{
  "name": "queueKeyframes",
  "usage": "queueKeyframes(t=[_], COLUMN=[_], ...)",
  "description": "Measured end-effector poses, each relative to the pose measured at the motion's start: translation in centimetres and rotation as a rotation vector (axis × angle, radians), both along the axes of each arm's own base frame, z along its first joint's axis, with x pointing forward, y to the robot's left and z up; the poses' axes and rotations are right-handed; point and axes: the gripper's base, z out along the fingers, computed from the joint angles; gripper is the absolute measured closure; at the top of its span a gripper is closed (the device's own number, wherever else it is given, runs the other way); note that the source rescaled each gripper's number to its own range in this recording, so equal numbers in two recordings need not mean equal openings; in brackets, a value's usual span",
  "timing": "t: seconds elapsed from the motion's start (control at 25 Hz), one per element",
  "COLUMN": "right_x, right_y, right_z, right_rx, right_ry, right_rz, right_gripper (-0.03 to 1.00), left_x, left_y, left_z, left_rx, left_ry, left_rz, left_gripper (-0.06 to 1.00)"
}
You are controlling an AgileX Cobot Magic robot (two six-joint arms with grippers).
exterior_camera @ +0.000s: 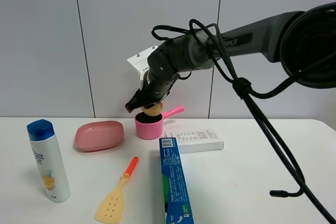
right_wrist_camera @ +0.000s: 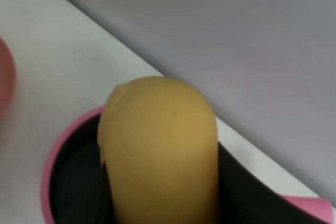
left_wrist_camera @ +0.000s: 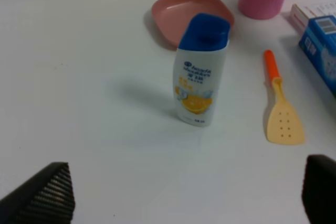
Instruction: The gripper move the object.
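The tan-yellow potato-like object (exterior_camera: 153,110) is held in my right gripper (exterior_camera: 148,107), just above the mouth of a pink cup with a dark inside (exterior_camera: 149,126) at the back of the table. In the right wrist view the object (right_wrist_camera: 160,150) fills the middle, with the cup's pink rim (right_wrist_camera: 50,171) below it. The right gripper is shut on the object. My left gripper (left_wrist_camera: 184,198) shows only as two black fingertips (left_wrist_camera: 44,195) far apart, open and empty, over bare table near a shampoo bottle.
A white shampoo bottle with a blue cap (exterior_camera: 48,160) stands at front left. A pink dish (exterior_camera: 99,135) lies beside the cup. A yellow slotted spatula with an orange handle (exterior_camera: 116,195), a blue box (exterior_camera: 175,181) and a white box (exterior_camera: 198,140) lie on the white table (exterior_camera: 252,171).
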Motion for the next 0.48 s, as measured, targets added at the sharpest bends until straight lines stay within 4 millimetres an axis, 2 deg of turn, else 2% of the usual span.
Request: queueKeyframes(t=[0.28,0.36,0.48], right_x=[0.08,0.07,0.07], right_y=[0.17,0.15,0.15], right_z=[0.18,0.16,0.16], right_rx=[0.015,0.013,0.013], right_ry=[-0.021,-0.019,-0.019], right_rz=[0.014,0.012,0.012], right_gripper=[0.95,0.85,0.65], left_x=[0.00,0.00,0.00], left_y=[0.00,0.00,0.00], left_z=[0.00,0.00,0.00], left_rx=[0.000,0.000,0.000], left_ry=[0.000,0.000,0.000], left_rz=[0.000,0.000,0.000], left_gripper=[-0.06,-0.06,-0.06])
